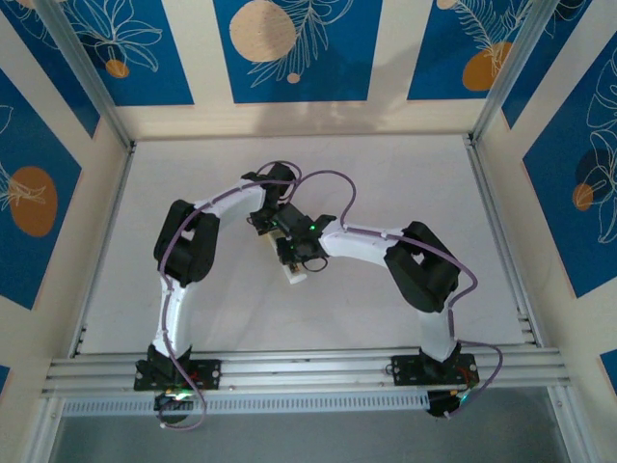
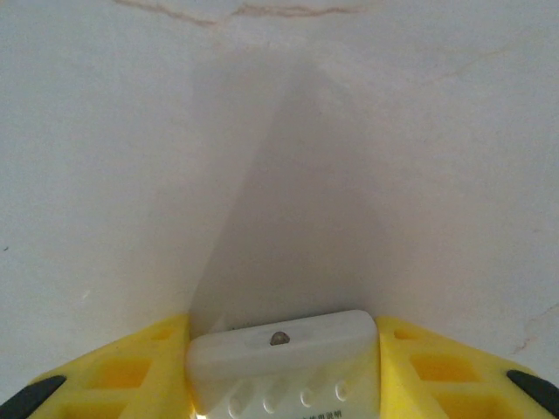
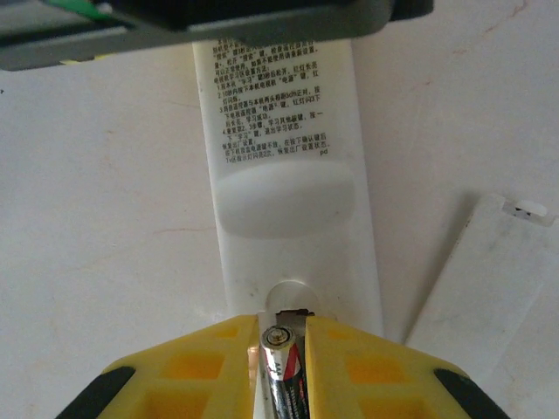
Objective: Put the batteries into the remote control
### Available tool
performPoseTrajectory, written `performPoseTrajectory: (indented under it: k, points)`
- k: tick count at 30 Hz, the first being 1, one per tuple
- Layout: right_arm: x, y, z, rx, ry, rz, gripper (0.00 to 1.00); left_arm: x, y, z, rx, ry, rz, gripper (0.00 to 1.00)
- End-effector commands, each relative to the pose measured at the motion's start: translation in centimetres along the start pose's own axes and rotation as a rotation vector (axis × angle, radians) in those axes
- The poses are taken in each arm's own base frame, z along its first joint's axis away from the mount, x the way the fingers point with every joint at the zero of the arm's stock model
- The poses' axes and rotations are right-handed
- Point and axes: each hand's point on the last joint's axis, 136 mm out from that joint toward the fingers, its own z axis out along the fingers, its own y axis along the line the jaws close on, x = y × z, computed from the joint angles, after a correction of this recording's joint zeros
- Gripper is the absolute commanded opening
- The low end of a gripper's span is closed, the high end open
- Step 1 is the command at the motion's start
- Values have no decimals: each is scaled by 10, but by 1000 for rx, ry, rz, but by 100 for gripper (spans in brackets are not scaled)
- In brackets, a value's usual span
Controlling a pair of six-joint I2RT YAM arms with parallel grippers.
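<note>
At mid-table, top view: remote control (image 1: 295,276) lies between the two wrists, mostly covered by them; one white end shows.

Right wrist view: remote long axis runs straight up the frame, from the right gripper (image 3: 284,336) at the bottom to the dark body of the left gripper at the top edge. Upward face is white, with a block of small printed text, then a smooth raised oval hump, then a round dimple. Just below the dimple is a dark slot.

Battery (image 3: 284,371): long axis in line with the remote. Its metallic capped end points at the slot and sits right at its edge. Body silver with red and black label. Yellow fingers (image 3: 205,367) stand at both its sides, but the right gripper is not yet clamped on it.

Flat white cover piece (image 3: 476,288) lies on the table (image 1: 405,193) to the right of the remote, slanted, not touching it.

Left wrist view: left gripper (image 2: 284,336) clamped on the remote's other end, yellow fingers (image 2: 131,371) tight on each side. That end is rounded, with a small dark bulb in the middle, pointing away from the camera. A row of small oval bumps sits behind it.

Arm pose, top view: both arms rise from their bases, bend at the elbow and reach inward, wrists meeting over the remote.
</note>
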Motion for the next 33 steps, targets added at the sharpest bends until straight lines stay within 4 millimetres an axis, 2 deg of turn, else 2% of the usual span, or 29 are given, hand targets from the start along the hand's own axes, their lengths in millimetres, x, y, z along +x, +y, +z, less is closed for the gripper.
performPoseTrajectory:
  k: [1, 14, 33]
  points:
    - [-7, 1, 4, 12, -13, -21, 21, 4, -18, 5, 82, 36, 11, 29]
    - [8, -1, 9, 36, 22, -58, 15, 5, -18, 7, 84, 44, 18, 28]
    - [30, -13, 9, 70, 47, -81, 14, 3, -18, 5, 91, 42, 14, 28]
